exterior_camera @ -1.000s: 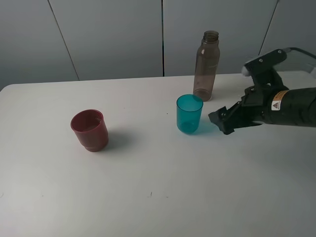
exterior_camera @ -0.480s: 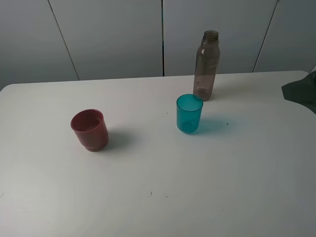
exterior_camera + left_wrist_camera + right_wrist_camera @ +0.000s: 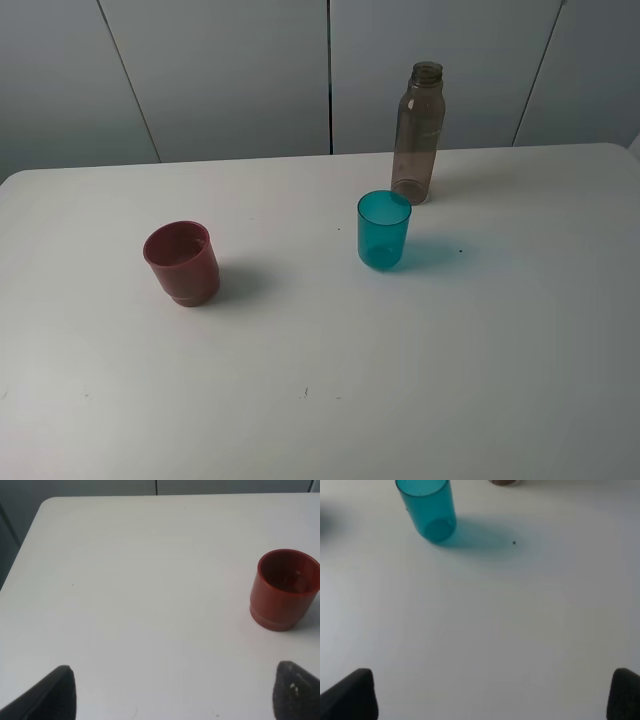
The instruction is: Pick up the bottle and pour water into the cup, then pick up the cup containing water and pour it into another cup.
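Task stage, judged from the lie of things: apparently at or past its end, or else not begun; not settled by the pictures. Nothing held, nothing tilted, no spill visible on the white table (image 3: 480, 360).

Item: bottle (image 3: 418, 133). Upright near the far edge of the table, uncapped, just behind and slightly right of the teal tumbler. Water level unreadable through the smoky plastic.

Item: cup (image 3: 384, 229). Upright near mid-table, apart from the bottle. Looks empty in the high view, though thin water in tinted plastic hard to rule out.

Item: another cup (image 3: 181, 262). Upright, well to the left of the other two. Possibly something glinting at the bottom in the left wrist view (water or mere reflection, cannot tell).

Item: left gripper (image 3: 172, 692). Spread wide, grasping nothing, only two dark fingertips (image 3: 57, 692) showing at the corners of its own camera; maroon cup ahead and off to one side.

Item: right gripper (image 3: 492, 695). Likewise released and empty, tips wide apart, teal cup ahead of it.

View differences: high view alone gives all three vessels together, and shows neither arm. Left wrist view too looks into the maroon cup. Right wrist view alone shows the teal cup's base up close, plus a sliver of the bottle's foot.
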Motion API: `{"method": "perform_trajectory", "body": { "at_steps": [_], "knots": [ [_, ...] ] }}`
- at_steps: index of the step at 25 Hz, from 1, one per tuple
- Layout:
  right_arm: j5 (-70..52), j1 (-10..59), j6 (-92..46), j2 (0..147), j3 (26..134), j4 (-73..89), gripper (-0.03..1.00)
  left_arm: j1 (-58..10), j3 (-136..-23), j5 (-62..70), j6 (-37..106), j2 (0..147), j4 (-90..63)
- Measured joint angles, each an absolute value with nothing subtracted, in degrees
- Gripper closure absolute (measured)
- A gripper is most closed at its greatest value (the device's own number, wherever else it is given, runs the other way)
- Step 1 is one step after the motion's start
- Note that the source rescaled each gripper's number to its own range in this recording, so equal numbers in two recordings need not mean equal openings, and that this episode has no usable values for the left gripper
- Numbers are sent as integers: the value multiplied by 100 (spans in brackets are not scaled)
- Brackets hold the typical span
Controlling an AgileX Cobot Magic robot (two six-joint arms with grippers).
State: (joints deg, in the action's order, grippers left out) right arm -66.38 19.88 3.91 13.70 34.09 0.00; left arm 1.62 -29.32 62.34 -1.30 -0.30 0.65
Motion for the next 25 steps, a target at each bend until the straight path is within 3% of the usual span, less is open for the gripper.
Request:
{"method": "perform_trajectory", "body": {
  "at_steps": [7,16,25],
  "knots": [
    [-6325,1988,296,89,2988,42,-3,162,-2932,6234,-120,-30,65],
    [-6291,1980,239,-2,2919,42,-3,162,-2932,6234,-120,-30,65],
    [-6281,748,239,-2,2919,42,-3,162,-2932,6234,-120,-30,65]
  ]
}}
